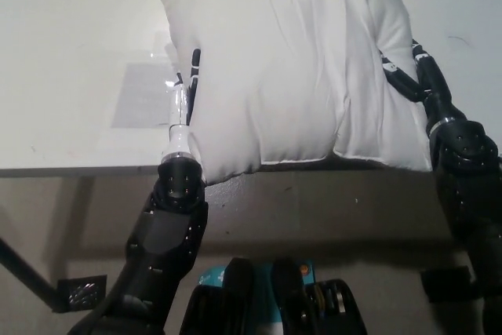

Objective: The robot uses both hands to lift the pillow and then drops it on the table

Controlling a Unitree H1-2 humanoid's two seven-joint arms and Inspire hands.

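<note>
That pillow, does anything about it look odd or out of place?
The pillow is bunched and creased, squeezed between the left hand and the right hand, and it overhangs the near edge of the table. Beside it lies a clear plastic sheet. Nothing looks damaged.

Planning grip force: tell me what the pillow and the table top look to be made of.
Pillow: white woven fabric, matte, probably soft fibre filling; it creases and bulges where the left hand and right hand press its sides. Table: smooth, pale, hard-looking top, perhaps laminate; the material is uncertain.

1 head camera looks steeply down, close over the table (70, 76).
</note>
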